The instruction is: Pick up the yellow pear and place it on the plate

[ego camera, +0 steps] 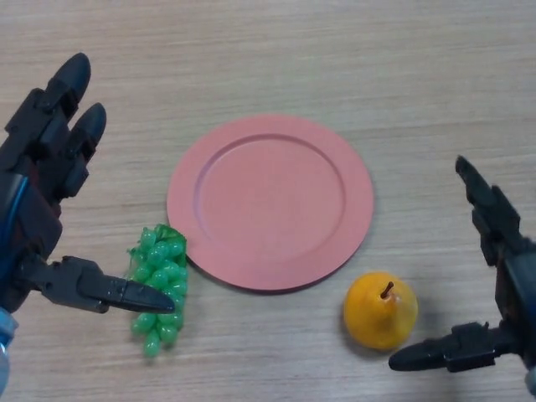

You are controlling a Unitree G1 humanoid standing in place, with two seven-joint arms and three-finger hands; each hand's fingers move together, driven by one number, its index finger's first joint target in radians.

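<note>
A yellow pear (381,309) with a short brown stem stands on the wooden table, just off the lower right rim of the pink plate (270,201). The plate carries nothing. My right hand (494,276) is open to the right of the pear, its thumb reaching in low beside the fruit and its fingers raised above; it holds nothing. My left hand (42,193) is open at the left edge, its thumb tip lying over the green grapes.
A bunch of green grapes (159,289) lies against the plate's lower left rim, under my left thumb. The wooden table (335,59) stretches beyond the plate.
</note>
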